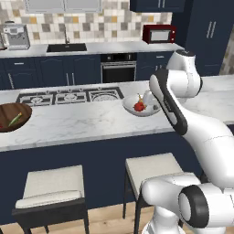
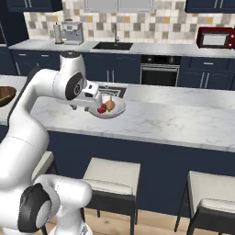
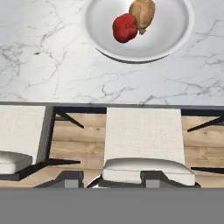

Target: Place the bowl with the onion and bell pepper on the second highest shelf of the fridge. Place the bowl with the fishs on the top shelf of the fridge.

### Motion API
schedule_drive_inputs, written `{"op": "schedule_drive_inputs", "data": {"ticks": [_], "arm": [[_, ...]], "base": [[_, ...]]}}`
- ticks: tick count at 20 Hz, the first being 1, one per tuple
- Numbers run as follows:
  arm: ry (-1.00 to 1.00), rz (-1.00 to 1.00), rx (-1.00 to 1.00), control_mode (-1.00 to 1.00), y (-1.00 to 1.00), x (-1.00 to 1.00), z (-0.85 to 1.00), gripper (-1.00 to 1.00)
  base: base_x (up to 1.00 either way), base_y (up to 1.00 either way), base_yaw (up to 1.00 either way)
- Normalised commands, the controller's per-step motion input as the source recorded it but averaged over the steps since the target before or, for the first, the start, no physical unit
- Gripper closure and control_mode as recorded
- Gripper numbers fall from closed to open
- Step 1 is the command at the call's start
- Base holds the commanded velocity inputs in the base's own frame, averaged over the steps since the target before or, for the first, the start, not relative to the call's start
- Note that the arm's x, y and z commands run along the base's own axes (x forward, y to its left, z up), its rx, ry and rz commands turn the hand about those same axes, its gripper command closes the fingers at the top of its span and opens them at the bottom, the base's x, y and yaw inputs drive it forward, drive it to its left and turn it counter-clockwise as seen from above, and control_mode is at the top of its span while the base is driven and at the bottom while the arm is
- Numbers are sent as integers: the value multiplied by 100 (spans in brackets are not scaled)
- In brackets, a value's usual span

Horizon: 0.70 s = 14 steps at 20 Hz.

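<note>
Stools [image 3: 144, 144] sit closest to us in the hand view, cream seats tucked under the surface [image 3: 48, 57] edge, wood floor beneath. We see the claw [image 3: 113, 180] tips at the bottom of that view, dark, parted a little with nothing between them, but we cannot tell for sure if it is released or clenched.

White bowl [image 3: 166, 35] sits on the marble surface, holding the red pepper [image 3: 124, 27] and the tan onion [image 3: 143, 13], the two touching. In the left base view we see the same bowl [image 1: 132, 108] just beside the white arm [image 1: 171, 103], pepper [image 1: 139, 106] inside. In the right base view the hand hangs over the surface edge just beside the bowl [image 2: 117, 110], on its near left side, not touching that we can tell.

Dark wooden bowl [image 1: 13, 116] with the fish [image 1: 14, 119] is well apart at the left end of the surface, near the cooktop [image 1: 68, 96]. Red microwave [image 1: 158, 33], sink [image 1: 66, 47] and oven [image 1: 118, 68] line the back counter. Navy fridge [image 1: 208, 32] stands shut, far right.
</note>
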Motion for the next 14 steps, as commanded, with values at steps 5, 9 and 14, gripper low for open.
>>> {"op": "schedule_drive_inputs", "data": {"ticks": [5, 9, 14], "arm": [[6, -18, 8, -100, -48, 8, 0, -100], [3, -34, 14, -100, -74, 20, -4, -100], [14, -41, 16, -100, -42, 56, -30, -100]], "base": [[0, 0, 0], [0, 0, 0], [0, 0, 0]]}}
